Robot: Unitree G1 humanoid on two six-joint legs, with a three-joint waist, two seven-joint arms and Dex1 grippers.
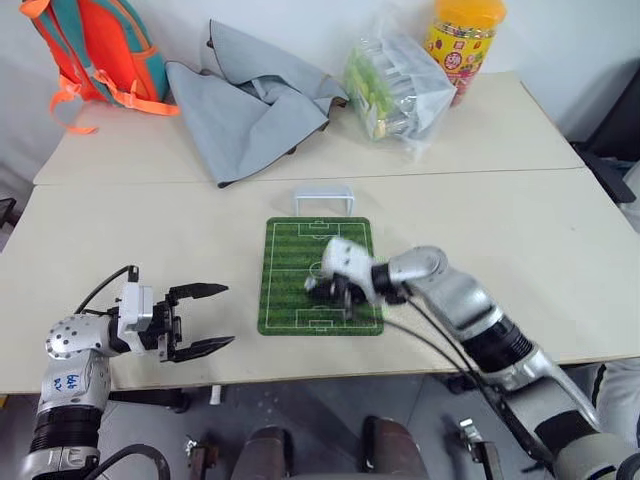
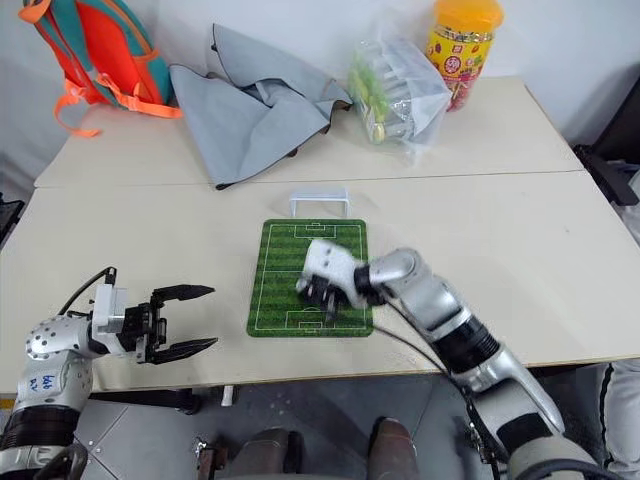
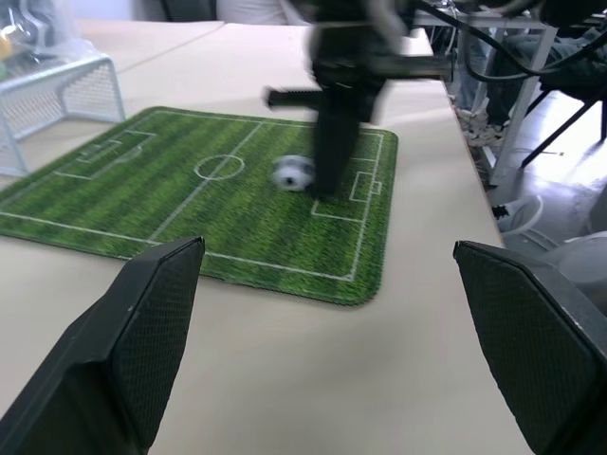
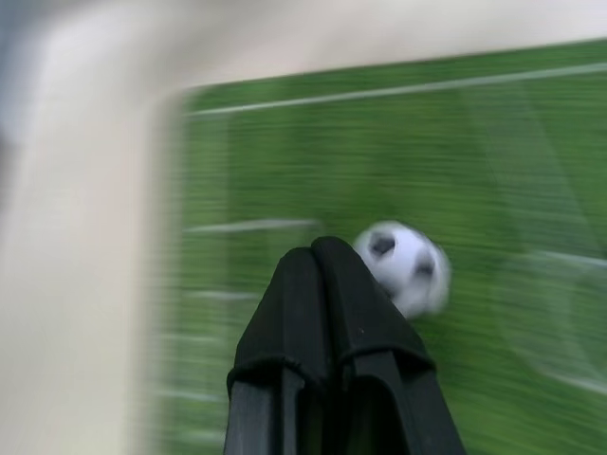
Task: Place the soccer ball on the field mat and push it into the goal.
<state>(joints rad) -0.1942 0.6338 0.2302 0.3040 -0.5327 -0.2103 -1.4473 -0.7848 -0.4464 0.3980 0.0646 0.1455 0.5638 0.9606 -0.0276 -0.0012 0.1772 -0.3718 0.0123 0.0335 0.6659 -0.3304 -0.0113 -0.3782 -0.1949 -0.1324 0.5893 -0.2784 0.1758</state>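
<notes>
The green field mat (image 1: 290,260) lies at the table's middle, and the white goal (image 1: 323,198) stands at its far end. The soccer ball (image 3: 294,172) is moving on the mat between the centre circle and the near penalty box. My right gripper (image 4: 318,254) is shut with nothing held; its tips point down at the mat right beside the ball (image 4: 403,265), and whether they touch it I cannot tell. From the head views the ball shows at that hand's fingertips. My left gripper (image 1: 222,316) hovers open and empty over bare table to the left of the mat.
At the table's back lie a grey cloth (image 1: 250,100), an orange and teal backpack (image 1: 95,50), a clear bag of green packs (image 1: 395,85) and a yellow jar (image 1: 462,40). The table's front edge (image 1: 300,375) runs just behind both hands.
</notes>
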